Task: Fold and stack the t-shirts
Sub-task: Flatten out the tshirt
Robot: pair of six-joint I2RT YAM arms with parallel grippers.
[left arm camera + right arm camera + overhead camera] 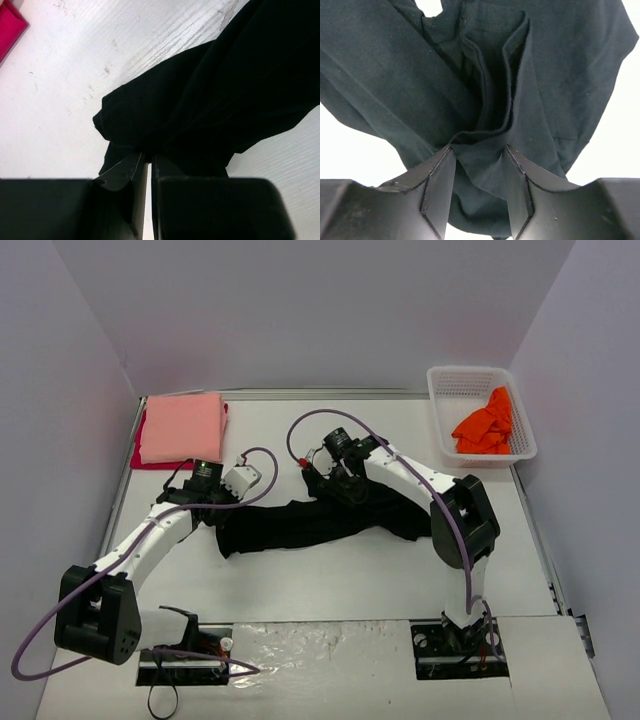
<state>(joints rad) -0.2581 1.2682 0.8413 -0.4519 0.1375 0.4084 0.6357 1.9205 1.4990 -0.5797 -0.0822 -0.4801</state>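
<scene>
The large black t-shirt [310,520] lies crumpled in a long strip across the table's middle. My left gripper [218,520] is at its left end; in the left wrist view the jaws stand almost together, pinching the black cloth [210,90] at their tips [149,157]. My right gripper [322,480] is at the shirt's far upper part, its jaws closed on a thick bunched fold [485,100]. The salmon-pink t-shirt [182,427] lies folded at the back left on the red t-shirt [150,460]. The orange t-shirt [487,423] is crumpled in the basket.
The white mesh basket [445,380] stands at the back right corner. A corner of the red shirt [10,27] shows at the top left of the left wrist view. Purple cables loop off both arms above the table. Walls enclose the back and both sides.
</scene>
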